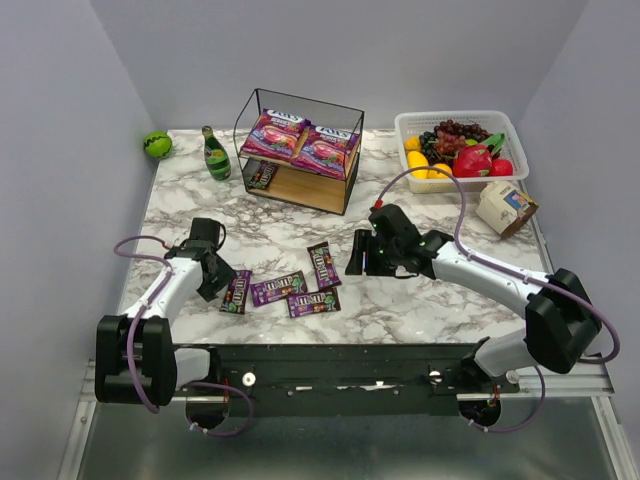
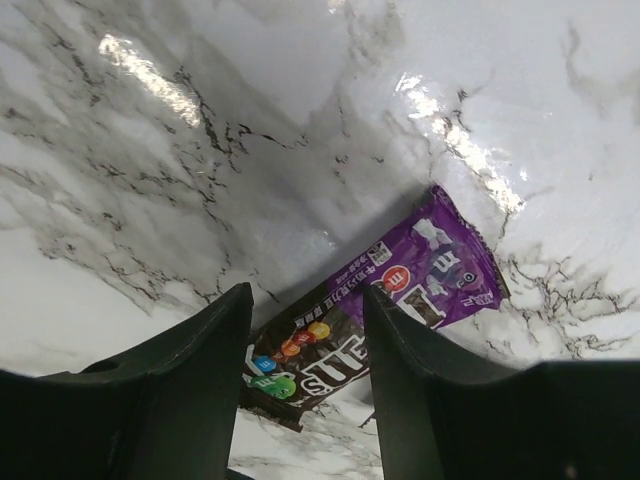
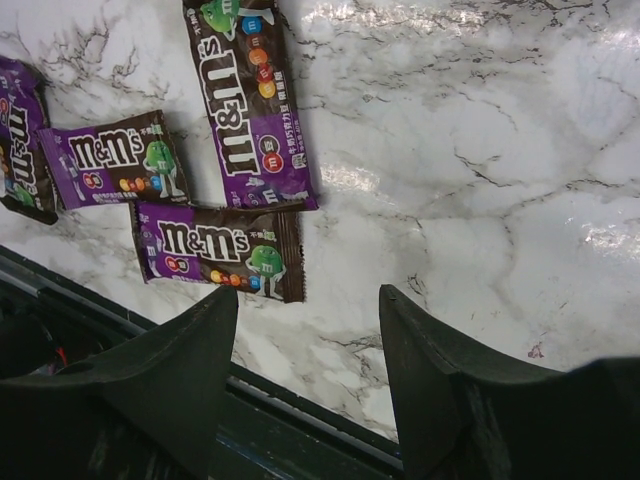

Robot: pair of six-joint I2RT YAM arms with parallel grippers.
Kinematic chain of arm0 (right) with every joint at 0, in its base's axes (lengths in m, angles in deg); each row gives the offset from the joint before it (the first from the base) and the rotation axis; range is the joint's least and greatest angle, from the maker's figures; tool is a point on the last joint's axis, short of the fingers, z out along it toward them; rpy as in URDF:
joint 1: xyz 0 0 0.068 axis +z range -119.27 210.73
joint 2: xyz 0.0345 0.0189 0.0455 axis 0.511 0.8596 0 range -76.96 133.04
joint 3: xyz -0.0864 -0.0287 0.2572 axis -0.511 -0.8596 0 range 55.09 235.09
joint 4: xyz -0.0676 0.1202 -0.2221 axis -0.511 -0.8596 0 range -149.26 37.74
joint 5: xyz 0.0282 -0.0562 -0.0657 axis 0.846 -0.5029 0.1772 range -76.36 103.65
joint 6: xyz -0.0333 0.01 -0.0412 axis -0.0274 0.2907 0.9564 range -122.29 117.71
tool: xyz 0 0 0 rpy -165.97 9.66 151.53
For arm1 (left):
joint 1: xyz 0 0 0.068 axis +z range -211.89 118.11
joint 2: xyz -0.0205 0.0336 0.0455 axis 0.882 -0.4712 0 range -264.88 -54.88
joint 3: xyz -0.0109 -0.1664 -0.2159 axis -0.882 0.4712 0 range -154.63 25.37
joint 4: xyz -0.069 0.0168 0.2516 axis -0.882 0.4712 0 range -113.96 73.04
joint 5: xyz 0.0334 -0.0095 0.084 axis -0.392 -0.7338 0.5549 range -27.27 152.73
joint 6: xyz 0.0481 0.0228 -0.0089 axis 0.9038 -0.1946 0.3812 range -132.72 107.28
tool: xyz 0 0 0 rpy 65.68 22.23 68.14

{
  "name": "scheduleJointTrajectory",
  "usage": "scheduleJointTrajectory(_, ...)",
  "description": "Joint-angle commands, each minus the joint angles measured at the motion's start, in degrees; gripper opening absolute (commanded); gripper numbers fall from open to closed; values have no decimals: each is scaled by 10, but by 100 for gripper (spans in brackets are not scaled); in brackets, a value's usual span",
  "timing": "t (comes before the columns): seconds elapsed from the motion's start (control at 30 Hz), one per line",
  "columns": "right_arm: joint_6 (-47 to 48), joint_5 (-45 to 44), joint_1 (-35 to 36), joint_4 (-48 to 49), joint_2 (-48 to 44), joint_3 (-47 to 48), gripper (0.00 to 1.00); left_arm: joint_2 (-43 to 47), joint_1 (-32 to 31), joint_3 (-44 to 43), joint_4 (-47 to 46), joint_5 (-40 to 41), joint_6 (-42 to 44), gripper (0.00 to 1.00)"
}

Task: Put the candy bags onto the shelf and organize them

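Observation:
The black wire shelf point(image 1: 349, 160) stands at the back centre. Two pink FOX'S bags point(image 1: 275, 133) point(image 1: 325, 151) lie side by side on its top board, and one M&M's packet point(image 1: 263, 175) lies on the lower board. Several M&M's packets lie on the marble near the front: point(image 1: 237, 291), point(image 1: 278, 288), point(image 1: 324, 264), point(image 1: 313, 302). My left gripper point(image 1: 220, 283) is open, low over the leftmost packet point(image 2: 400, 290), which shows between its fingers. My right gripper point(image 1: 355, 255) is open and empty, just right of the packets point(image 3: 245, 100) point(image 3: 215, 250).
A green bottle point(image 1: 215, 153) and a green ball point(image 1: 157, 144) sit left of the shelf. A white basket point(image 1: 455, 117) of fruit stands at the back right, with a beige carton point(image 1: 505, 207) in front of it. The table's front rail point(image 3: 300, 410) is nearer to me than my right gripper.

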Motion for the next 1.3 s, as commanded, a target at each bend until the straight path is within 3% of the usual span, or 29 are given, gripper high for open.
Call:
scheduleJointTrajectory(0.0, -2, 0, 2, 7, 12, 13, 67, -3, 1, 11, -32, -42, 21, 56)
scheduleJointTrajectory(0.1, -3, -3, 3, 7, 14, 14, 67, -8, 1, 12, -41, -49, 31, 56)
scheduleJointTrajectory(0.47, 0, -19, 3, 2, 26, 24, 67, -92, -2, -16, -110, -101, 70, 36)
scheduleJointTrajectory(0.6, 2, -30, 3, -1, 28, 33, 67, -129, -11, -37, -157, -154, 75, 33)
scheduleJointTrajectory(0.83, -1, -32, 3, -5, 33, 42, 67, -247, -46, -157, -225, -211, 138, 32)
scheduleJointTrajectory(1.0, -13, -32, 3, -7, 25, 35, 66, -261, -51, -211, -203, -177, 160, 39)
scheduleJointTrajectory(1.03, -14, -47, 3, -7, 22, 34, 66, -256, -51, -221, -197, -170, 163, 45)
scheduleJointTrajectory(1.27, -28, -55, 3, -12, -4, 14, 66, -157, -51, -186, -162, -116, 134, 63)
